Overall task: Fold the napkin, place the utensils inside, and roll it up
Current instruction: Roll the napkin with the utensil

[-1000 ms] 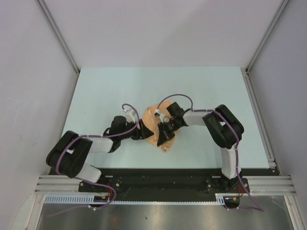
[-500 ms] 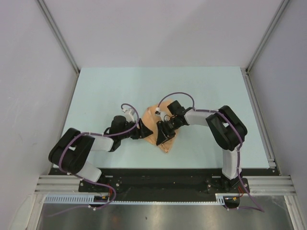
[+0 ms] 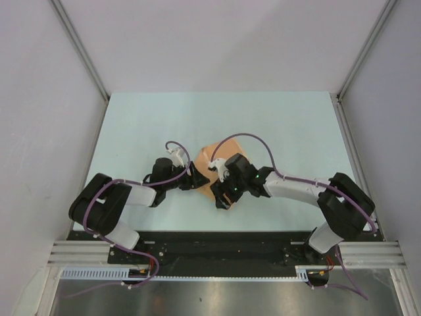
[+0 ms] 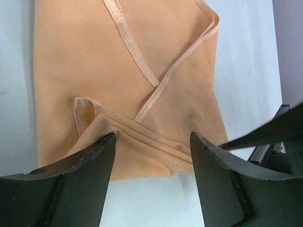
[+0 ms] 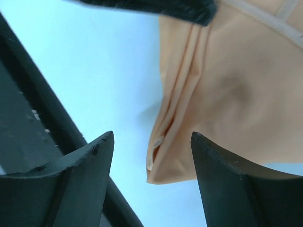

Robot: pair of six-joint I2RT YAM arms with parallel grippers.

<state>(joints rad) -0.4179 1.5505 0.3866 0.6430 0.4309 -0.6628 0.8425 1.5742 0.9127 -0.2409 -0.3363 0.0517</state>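
**A:** What are the claws doing?

**B:** The left claw (image 4: pixel 152 139) is spread wide and holds nothing. Its two fingers straddle the near edge of the napkin (image 4: pixel 118 71). The right claw (image 5: pixel 151 137) is also wide open and empty, poised over a bunched corner of the same cloth. I cannot tell whether either one's tips touch the fabric.

**A:** And the napkin itself?

**B:** It lies in the middle of the worktop (image 3: pixel 276 125), towards the arms and between the two claws. It is folded into a compact layered shape, with two hems (image 4: pixel 142 71) crossing on top, so the folding looks done.

**A:** Is the fork inside?

**B:** I see no fork in any view. It may be tucked under the layers, but that is only a guess.

**A:** So what is left?

**B:** The rolling, I think. One edge is gathered into a few tight pleats, while most of the cloth lies flat. At best the roll has only begun.
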